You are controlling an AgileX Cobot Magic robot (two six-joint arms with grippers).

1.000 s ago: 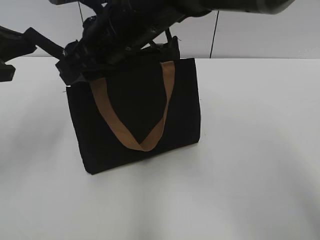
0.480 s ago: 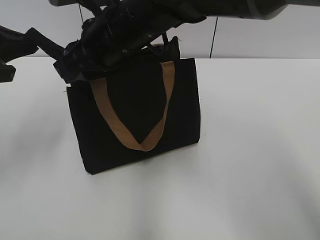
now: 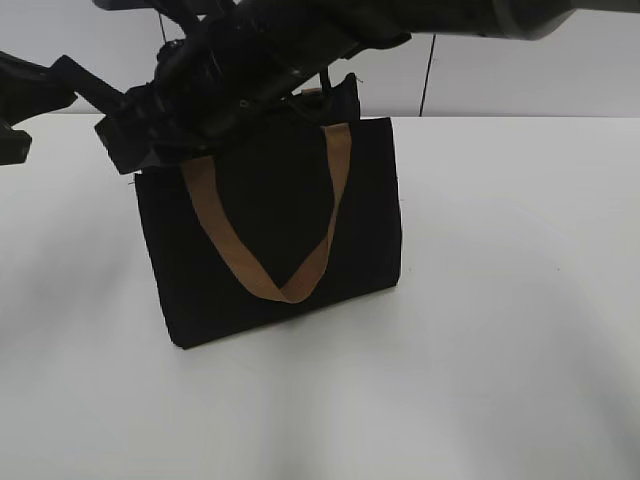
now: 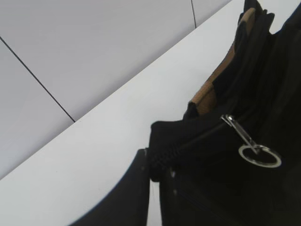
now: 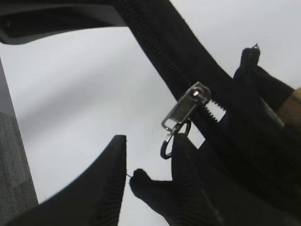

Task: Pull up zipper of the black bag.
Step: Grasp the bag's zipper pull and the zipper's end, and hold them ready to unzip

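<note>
The black bag (image 3: 350, 220) stands upright on the white table, one tan handle (image 3: 232, 250) hanging down its front. My left gripper (image 4: 157, 162) is shut on the bag's corner at the end of the zipper (image 4: 202, 134). The silver pull tab (image 4: 240, 133) with its ring lies just beyond it. My right gripper (image 5: 151, 141) is partly closed at the bag's top left corner (image 3: 135, 150). The pull tab (image 5: 185, 108) hangs from the zipper (image 5: 155, 47), its ring touching the right fingertip, not clamped. A bit of black fabric sits between the fingers.
The white table (image 3: 500, 350) spreads around the bag. A pale wall with dark seams (image 3: 430, 70) stands behind. My left arm (image 3: 60, 80) comes in from the left edge, and my right arm (image 3: 330, 30) crosses above the bag.
My right arm has shifted a little to the left over the bag's top corner. The bag and the left arm have hardly moved.
</note>
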